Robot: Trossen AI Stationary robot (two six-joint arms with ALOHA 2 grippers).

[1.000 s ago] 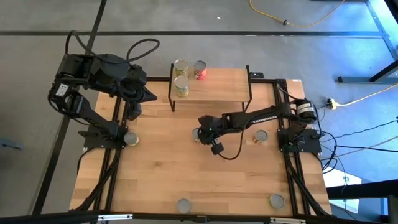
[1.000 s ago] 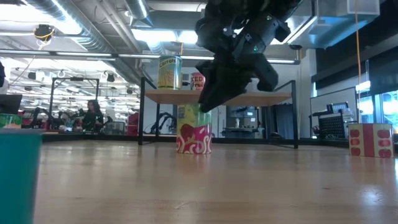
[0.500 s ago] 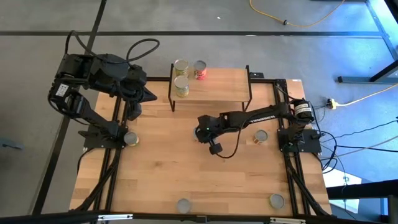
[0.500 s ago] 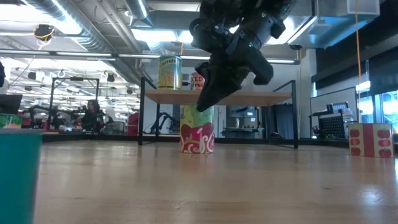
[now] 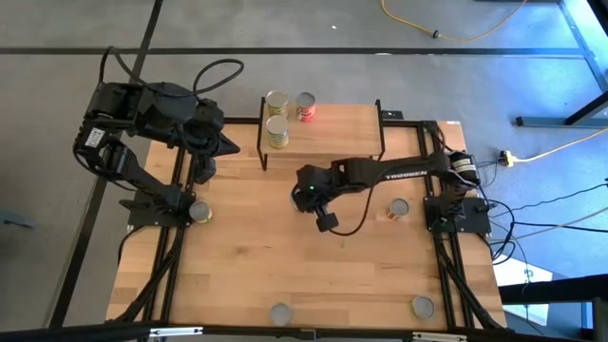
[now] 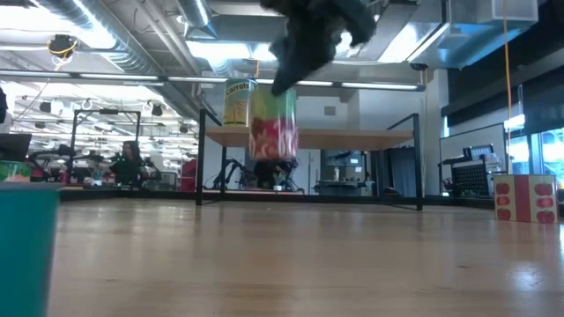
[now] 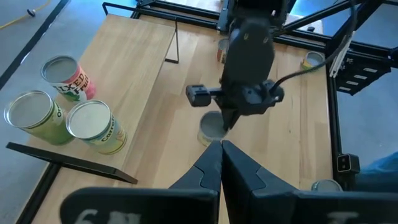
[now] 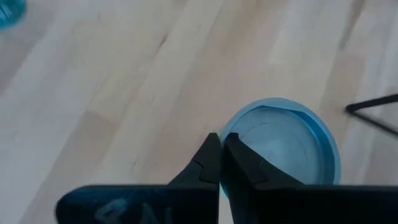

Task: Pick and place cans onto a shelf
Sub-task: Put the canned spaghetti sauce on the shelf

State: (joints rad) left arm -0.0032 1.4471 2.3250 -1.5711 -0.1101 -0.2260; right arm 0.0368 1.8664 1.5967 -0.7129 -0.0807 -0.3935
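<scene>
My right gripper [image 5: 304,197] is shut on a can [image 6: 273,125] with a green and red label and a silver top [image 8: 283,146]. The can hangs in the air in front of the shelf [image 5: 328,133]. Three cans [image 5: 276,103] [image 5: 305,106] [image 5: 276,131] stand on the shelf's left end. My left gripper [image 7: 221,149] is shut, held high over the table's far left [image 5: 223,144], and holds nothing. My right gripper pinches the rim of the can's top [image 8: 231,144] between its two fingers, at the edge nearest the arm. The fingers [image 8: 208,158] slant down onto it from the table's right side. The can hangs below them, about upright and lifted clear of the table.
Other cans stand on the table: one by the left arm's base [image 5: 199,211], one at the right [image 5: 399,207], two near the front edge [image 5: 280,313] [image 5: 422,306]. The low view shows a teal can [image 6: 22,251] close by on the left.
My right gripper has taken hold of the can's top and gone up with it, shifting a little toward the shelf. The can, which stood on the table, now hangs clear of it at about the height of the shelf's board.
</scene>
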